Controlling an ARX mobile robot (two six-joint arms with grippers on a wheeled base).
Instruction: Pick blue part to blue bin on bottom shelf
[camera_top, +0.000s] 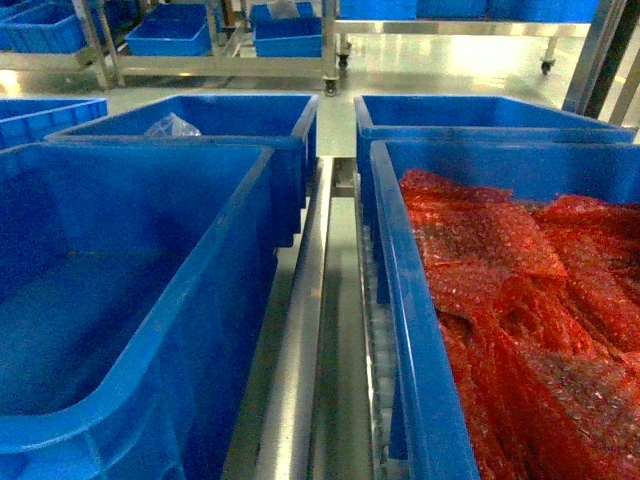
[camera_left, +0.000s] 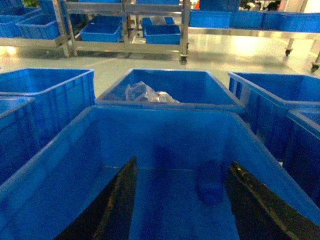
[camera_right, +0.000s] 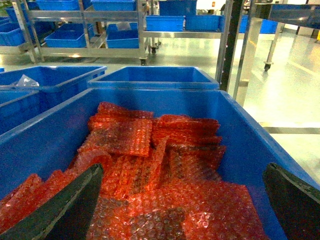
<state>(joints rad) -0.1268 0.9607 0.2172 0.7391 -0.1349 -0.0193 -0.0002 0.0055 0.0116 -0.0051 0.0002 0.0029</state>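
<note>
While the left gripper (camera_left: 177, 200) hangs with its dark fingers (camera_left: 117, 200) half closed and holding nothing inside the near left blue bin (camera_top: 150, 330), a small blue part (camera_left: 210, 182) lies on that bin's floor between the fingers, nearer the right one. Just right of this bin run the steel rails with white rollers (camera_top: 378, 340), and right of them stands the near right bin (camera_top: 420, 350), filled with red bubble-wrap bags (camera_top: 520, 300). Over those bags the right gripper (camera_right: 182, 200) hovers, its fingers (camera_right: 65, 205) spread wide and grasping nothing.
</note>
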